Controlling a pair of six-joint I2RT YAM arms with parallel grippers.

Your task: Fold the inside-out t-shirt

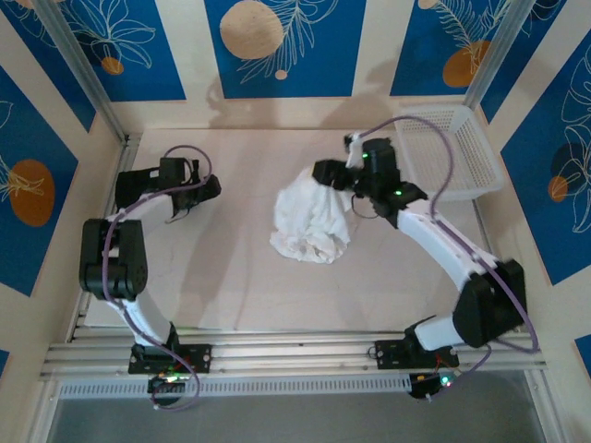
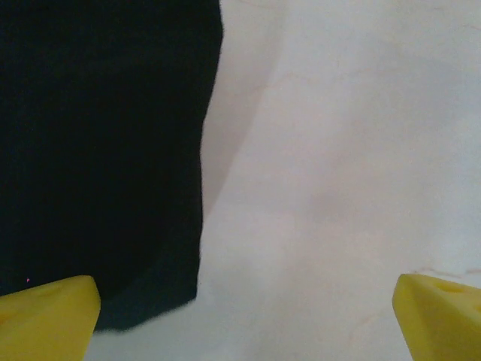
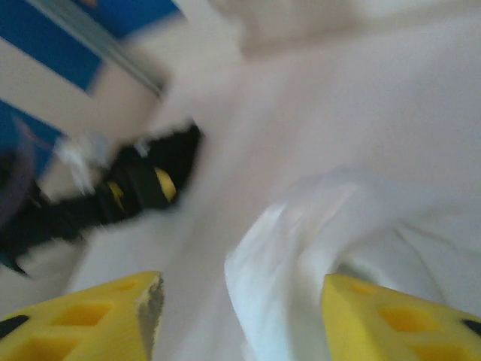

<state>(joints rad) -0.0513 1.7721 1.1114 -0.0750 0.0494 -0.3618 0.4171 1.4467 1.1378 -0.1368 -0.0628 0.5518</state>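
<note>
Nearest the arm bases a bare stretch of table (image 1: 212, 286) is seen. Beyond it, at mid-table and a little right of centre, the inside-out t-shirt (image 1: 309, 221) lies bunched in a rumpled white heap, with no sleeve, hem or collar laid flat. At the heap's far edge the right gripper (image 1: 327, 173) is moving fast. Its fingers (image 3: 113, 320) are seen partly apart, with a fold of shirt between them that lies against one finger and clear of the other, so nothing is judged to be clamped. Well apart to the left, the left gripper (image 1: 205, 189) is held over the table with its jaws spread wide and nothing between them. At the far right corner a white basket (image 1: 452, 152) stands. The step in hand is judged to be spreading the heap before any fold. It would be done best if an identifiable edge were found, a single layer pinched by each gripper, and the cloth drawn apart and laid flat. The right wrist view is smeared by blur, the shirt's edges are buried in its own folds, and its seams cannot be made out. A black shape (image 2: 98, 150) is cut off by the frame of the left wrist view, and what it is cannot be told.
</note>
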